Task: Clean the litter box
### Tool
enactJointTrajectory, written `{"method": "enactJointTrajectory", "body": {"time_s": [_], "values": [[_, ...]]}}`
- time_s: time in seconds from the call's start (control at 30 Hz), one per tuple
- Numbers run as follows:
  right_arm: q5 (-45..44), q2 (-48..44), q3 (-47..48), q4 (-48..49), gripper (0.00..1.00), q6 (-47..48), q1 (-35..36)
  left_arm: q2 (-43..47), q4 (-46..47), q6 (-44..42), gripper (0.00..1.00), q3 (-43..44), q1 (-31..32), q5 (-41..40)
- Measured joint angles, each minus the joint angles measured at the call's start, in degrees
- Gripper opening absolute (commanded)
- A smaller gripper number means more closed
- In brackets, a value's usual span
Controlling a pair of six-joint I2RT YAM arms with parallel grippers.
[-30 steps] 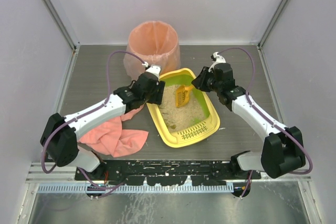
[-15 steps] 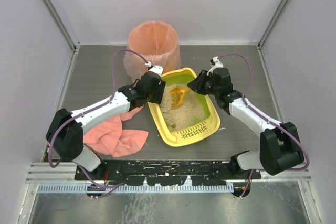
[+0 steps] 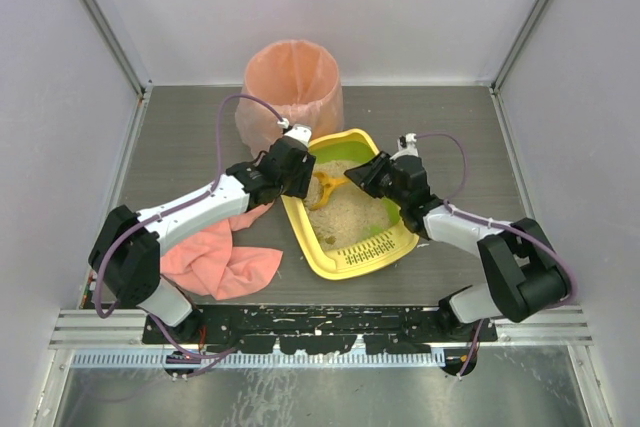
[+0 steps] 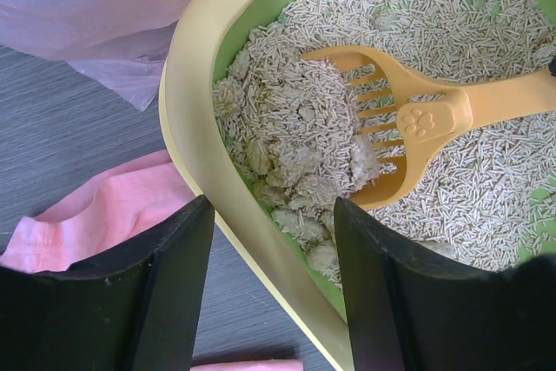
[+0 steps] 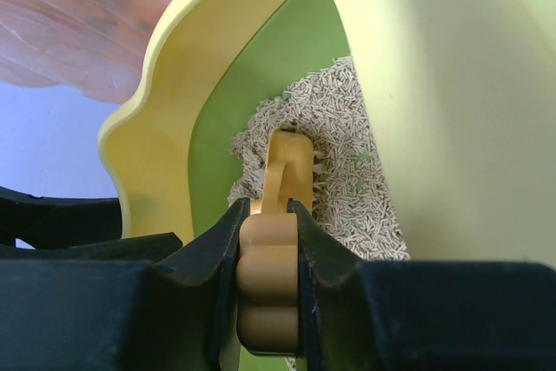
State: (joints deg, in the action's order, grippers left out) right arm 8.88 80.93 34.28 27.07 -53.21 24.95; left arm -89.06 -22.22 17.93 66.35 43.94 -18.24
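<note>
One second on, right fingers clamped on scoop sit lower in litter box (left fingers apart).

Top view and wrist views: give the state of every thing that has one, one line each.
Litter box: upright, holding litter with clumps.
Scoop: tines against the clumps.
Bin: upright, lined, open.
Cloth: crumpled beside the box.
Left jaws: open, straddling the box rim.
Right jaws: shut on the scoop handle.

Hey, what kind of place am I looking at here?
Probably a robot test cell, not a home: blank grey walls box in a wood-grain table, two arms are bolted at its near edge, and the litter box, bin and cloth look like props.
</note>
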Motion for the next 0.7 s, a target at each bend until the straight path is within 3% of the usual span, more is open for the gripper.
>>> {"method": "enactJointTrajectory", "body": {"time_s": [0.2,0.5,0.7], "values": [[-3.1,-3.5,-2.7,-0.2,0.01,-1.6,0.9,0.0,0.2,-0.6,0.58,0.0,0.0,0.0],[-8.7,-18.6,-4.3,-8.4,0.00,-0.7,0.7,0.0,0.2,-0.6,0.59,0.0,0.1,-0.1],[-9.3,-24.0,-5.9,-11.0,0.01,-0.7,-0.4,0.5,0.0,-0.8,0.74,0.0,0.3,0.3]]}}
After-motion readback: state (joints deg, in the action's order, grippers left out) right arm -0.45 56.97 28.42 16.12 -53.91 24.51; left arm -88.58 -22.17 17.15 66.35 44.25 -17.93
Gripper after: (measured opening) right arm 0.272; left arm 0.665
